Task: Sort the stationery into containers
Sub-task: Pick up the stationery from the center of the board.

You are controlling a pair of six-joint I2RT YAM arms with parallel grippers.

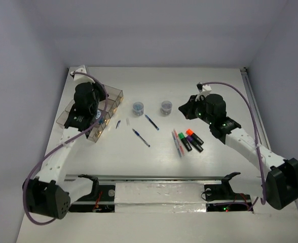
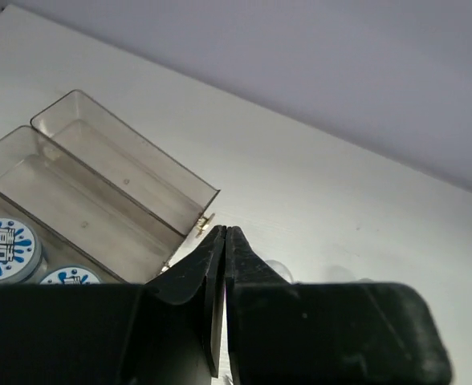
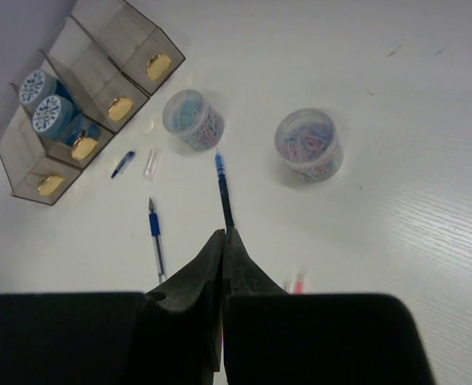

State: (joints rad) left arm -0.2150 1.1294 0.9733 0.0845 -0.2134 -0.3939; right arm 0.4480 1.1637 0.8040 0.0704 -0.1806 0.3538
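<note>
**A:** Where are the containers sitting?

**B:** The containers (image 1: pixel 114 96) are sitting at 9 o'clock on the table in the top view, with two rolls (image 3: pixel 35 87) lying in one compartment. The left gripper (image 2: pixel 225 241) is hovering right over them, fingers pressed together and carrying nothing.

**A:** And the right gripper?

**B:** The right gripper (image 3: pixel 222 241) is hanging over the loose items right of centre. It is also fully closed and holding nothing.

**A:** What is lying around it?

**B:** In its wrist view, two jars (image 3: pixel 308 144) of clips are standing at about 11 and 1 o'clock. In the top view the markers (image 1: pixel 192 140) are lying at 6 o'clock from it.

**A:** Which piece is it facing?

**B:** The pen (image 3: pixel 222 188). In the wrist view it is lying at 12 o'clock, just ahead of the fingertips. Its long axis is running along the 12–6 line, in line with the seam between the fingers. A second pen (image 3: pixel 156 237) is lying at 9 o'clock and the white piece (image 3: pixel 151 163) between 10 and 11.

**A:** So which arm is nearer?

**B:** The right, I'm judging; the left is well apart from the pen. The fingers would need parting first, and they would then be closing across the pen's width.
</note>
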